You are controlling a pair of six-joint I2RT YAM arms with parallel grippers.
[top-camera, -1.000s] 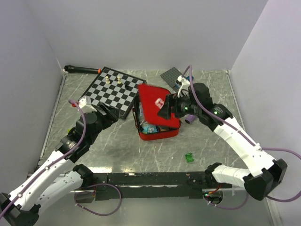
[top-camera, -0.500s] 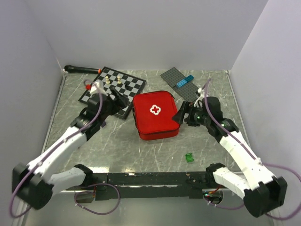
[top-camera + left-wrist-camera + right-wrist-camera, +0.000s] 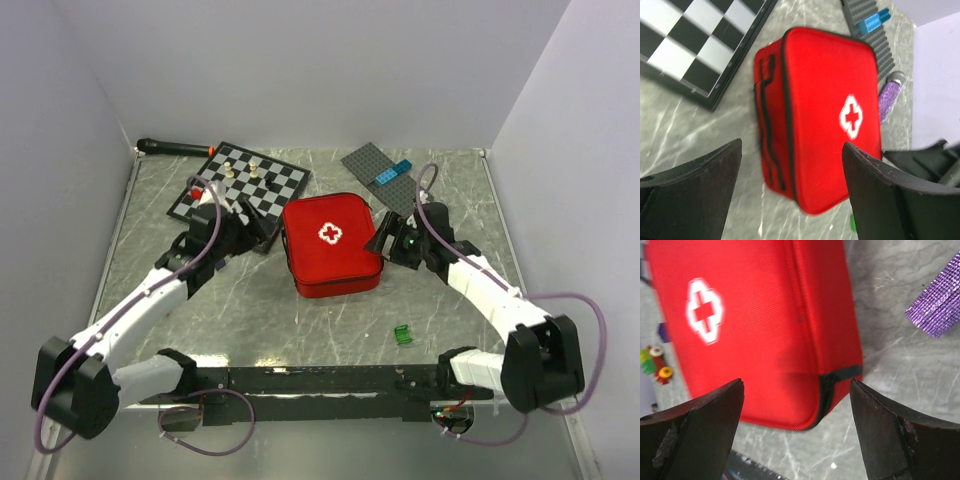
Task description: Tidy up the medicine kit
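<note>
Medicine kit: the medicine kit [image 3: 330, 245] lies flat in the middle of the worktop [image 3: 250, 310], lid down and white cross [image 3: 329, 233] facing up. None of its contents show. I cannot tell whether the zip runs fully round.
Left gripper: your left gripper [image 3: 257, 222] hovers at the kit's left edge, over a corner of the chessboard [image 3: 240, 188]. Its fingers [image 3: 695, 190] are spread wide and hold nothing. Its camera frames the side with the black carry strap [image 3: 767, 115].
Right gripper: your right gripper [image 3: 386, 238] sits just beside the kit's right edge, also spread apart and empty. Its camera looks onto the corner where the black zip band [image 3: 832, 377] shows.
Why this stance: one arm on each flank reads to me as brace-and-pull, one steadying the soft case while the other works the zip.
Loose items: a purple glittery item [image 3: 935, 300] lies near the kit's right side, and a small green piece [image 3: 403, 335] lies near the front edge.
Leave alone: the grey studded plate [image 3: 372, 163] with its blue brick [image 3: 392, 171], and the black-handled tool [image 3: 175, 147] at the back.
Risk: the fabric case will likely slide or buckle if you tug it from one side only.
</note>
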